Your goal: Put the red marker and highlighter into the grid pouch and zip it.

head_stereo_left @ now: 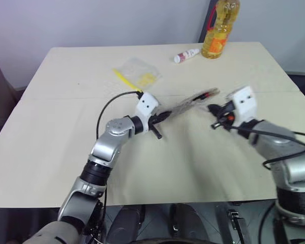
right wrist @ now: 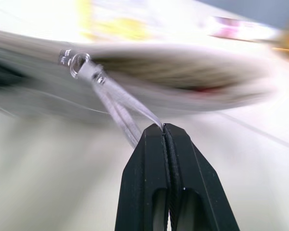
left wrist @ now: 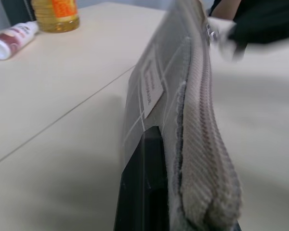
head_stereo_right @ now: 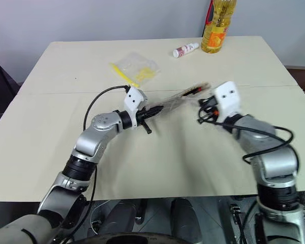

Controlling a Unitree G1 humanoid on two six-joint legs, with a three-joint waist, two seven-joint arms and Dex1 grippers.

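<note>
With the grid pouch (head_stereo_left: 185, 104) held clear of the table (head_stereo_left: 66, 147), clamped at one end by the left gripper (head_stereo_left: 160, 118), the right gripper (right wrist: 164, 130) pinches the zipper pull (right wrist: 116, 107) (red shows inside). Zipping is underway; next, pull steadily along the pouch.

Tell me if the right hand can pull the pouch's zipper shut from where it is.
Probably yes: the right hand is shut on the clear zipper pull, the left hand holds the pouch up, and nothing blocks it.
</note>
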